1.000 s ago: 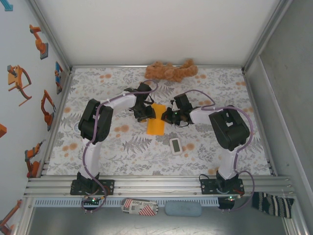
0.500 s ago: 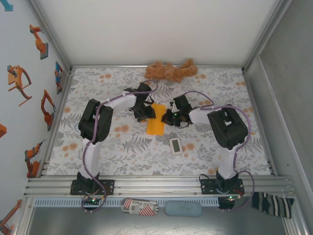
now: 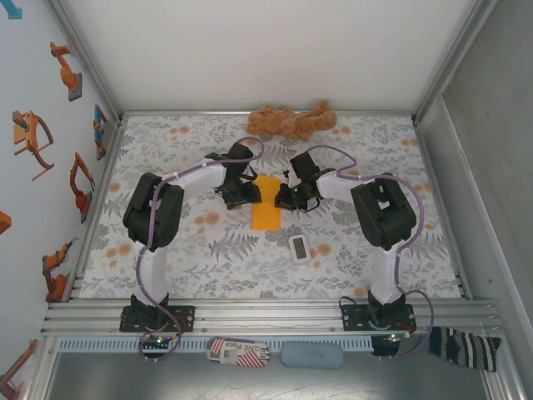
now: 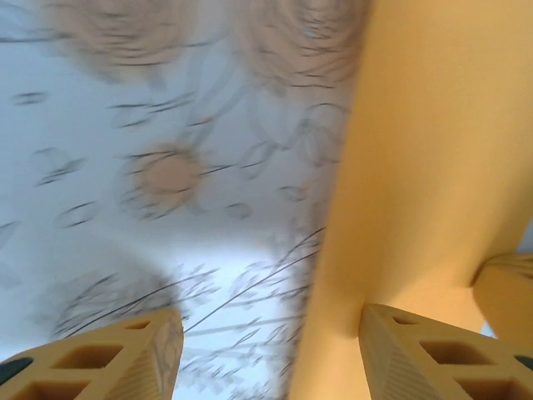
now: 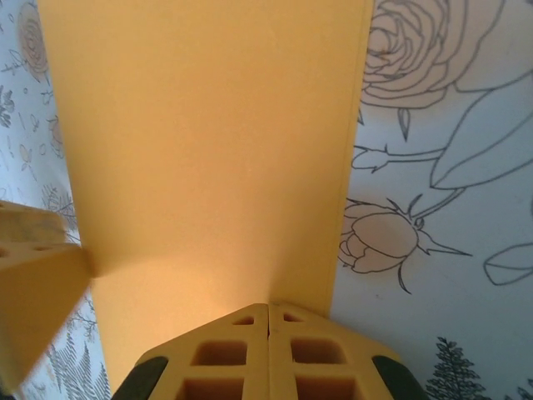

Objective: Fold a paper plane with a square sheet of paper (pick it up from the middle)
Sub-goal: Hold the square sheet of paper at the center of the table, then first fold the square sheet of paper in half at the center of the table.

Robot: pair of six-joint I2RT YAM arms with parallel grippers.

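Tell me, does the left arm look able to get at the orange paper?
Probably yes. The left end effector stands open at the left edge of the orange paper, nothing between them. The shut right end effector sits at the opposite edge, out of its way.

Only lettering spotted: a red-and-white striped packet [image 3: 237,352] lying on the near side of the rail [image 3: 266,317], well in front of both the left fingers [image 4: 125,358] and the right fingers [image 5: 225,354]. Its white patch carries dark print whose last word looks like "Pace" or "Place", and the rest is too small to read. A small white device [image 3: 300,247] on the worktop [image 3: 166,250], near the right fingers on their near side, shows a grey screen with nothing legible.
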